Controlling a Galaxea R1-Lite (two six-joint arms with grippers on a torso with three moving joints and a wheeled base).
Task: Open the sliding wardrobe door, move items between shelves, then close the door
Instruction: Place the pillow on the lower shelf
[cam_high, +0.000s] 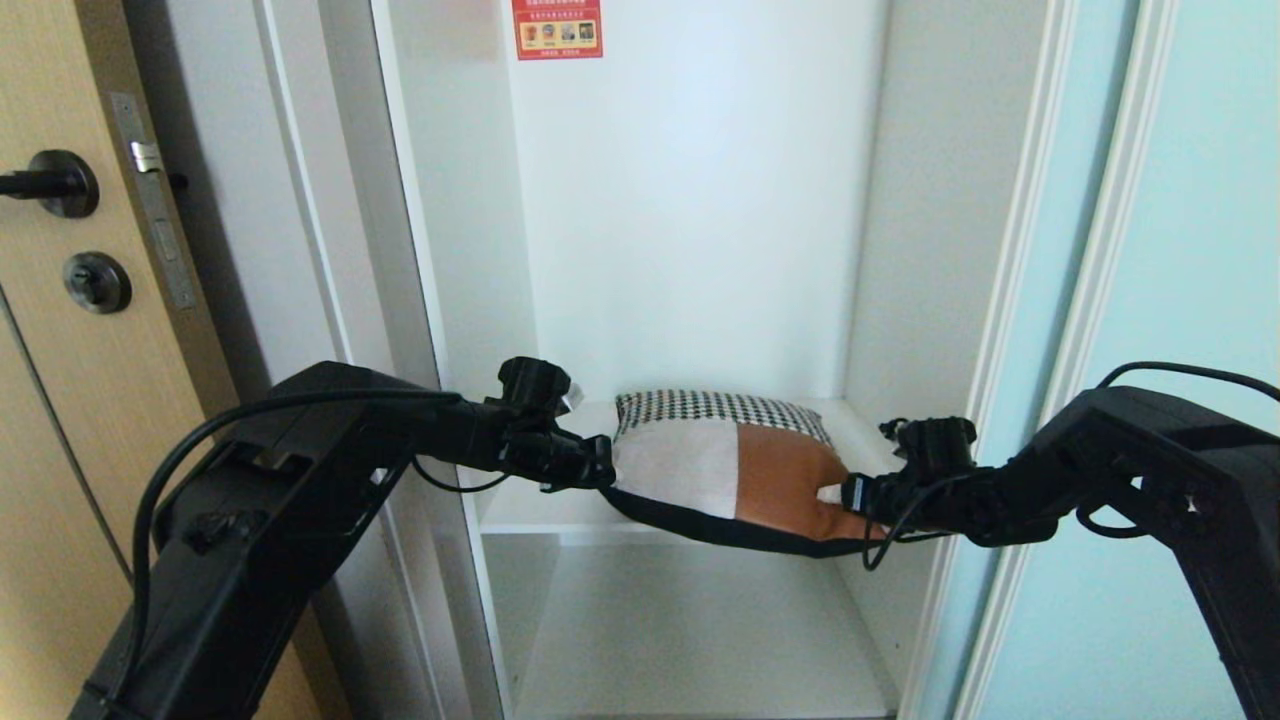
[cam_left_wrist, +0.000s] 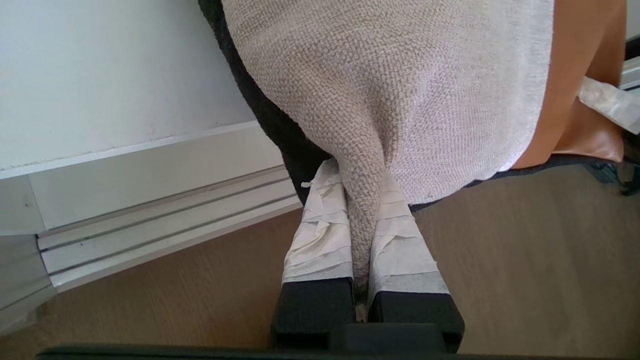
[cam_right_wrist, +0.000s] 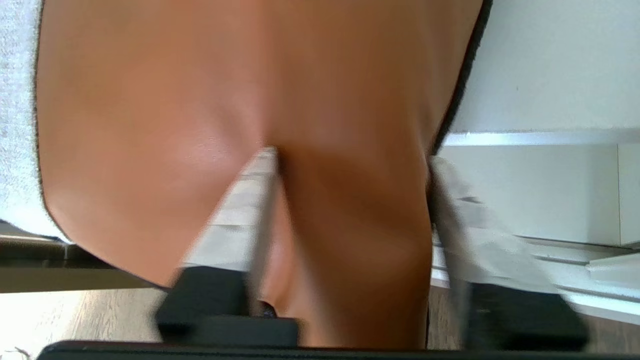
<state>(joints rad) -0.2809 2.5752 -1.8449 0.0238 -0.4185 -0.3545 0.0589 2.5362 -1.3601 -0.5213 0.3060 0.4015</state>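
While the cushion (cam_high: 727, 462) overhangs the front edge of the white shelf (cam_high: 530, 505) in the open wardrobe, our left pincer (cam_high: 596, 474) is clenched on its white woven corner and our right pincer (cam_high: 850, 494) straddles its tan corner, jaws part-spread.

1. Before you stands the open wardrobe compartment (cam_high: 700, 200), with the sliding wardrobe door (cam_high: 1180, 300) to its right and the wooden door (cam_high: 60, 350) well to its left.
2. The cushion (cam_high: 720, 465) lies on the upper of the shelves (cam_high: 540, 510), its front edge hanging out over the lower shelf (cam_high: 690, 640).
3. The left gripper (cam_high: 600, 475) is at the cushion's left corner, pinching a fold of it.
4. The right gripper (cam_high: 850, 493) is at the cushion's right front corner, with its fingers either side of the fabric.
5. A sticker (cam_high: 557, 28) is on the back wall, above the cushion.
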